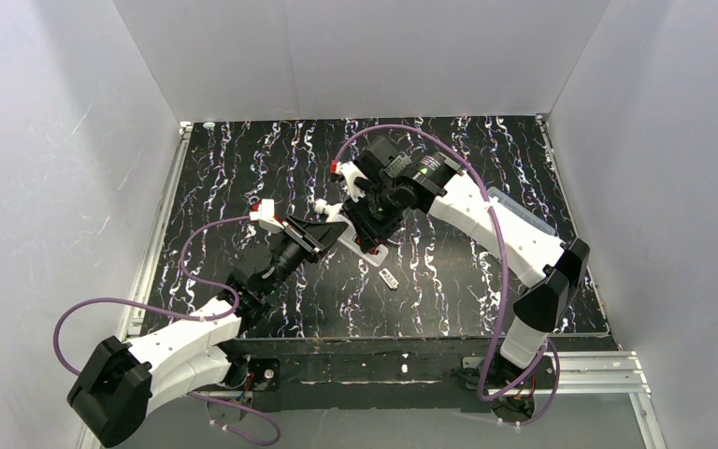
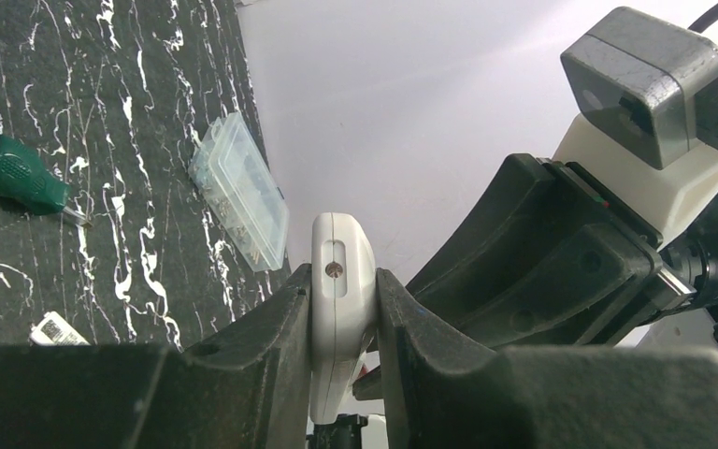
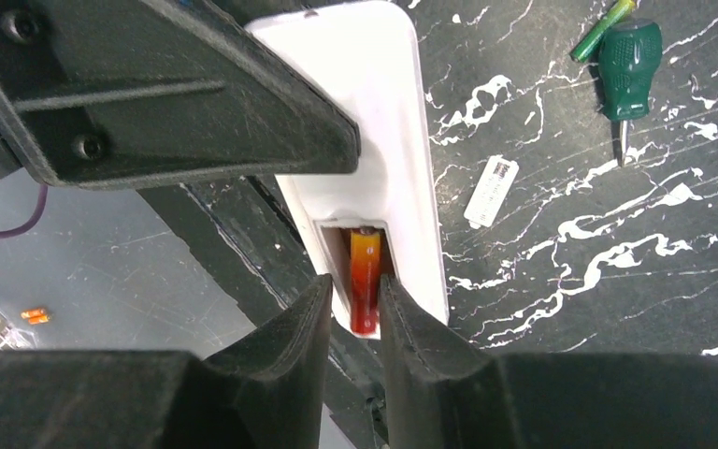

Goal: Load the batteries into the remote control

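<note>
Right up close, the right claw has its two black fingers set narrowly apart on either side of a slender red-orange battery. A sliver of white shows on one flank of it, so I cannot tell whether the claw is pinching it or merely bracketing it. The battery lies lengthwise in the recessed bay at the end of the slim white plastic remote control, back side facing up. The remote is off the black marbled tabletop, clamped edge-on in the tightly closed left claw.

Seating looks like the step in hand. Next, I'd judge, comes a clean release and a straight lift away without dragging the battery out. If the end isn't fully down, a light press is needed. Only one battery is visible, and the fingers hide the rest of the bay.

Further out on the tabletop lie a small flat whitish cover plate, then a green-handled screwdriver, and farthest, by the wall, a clear plastic compartment box.
</note>
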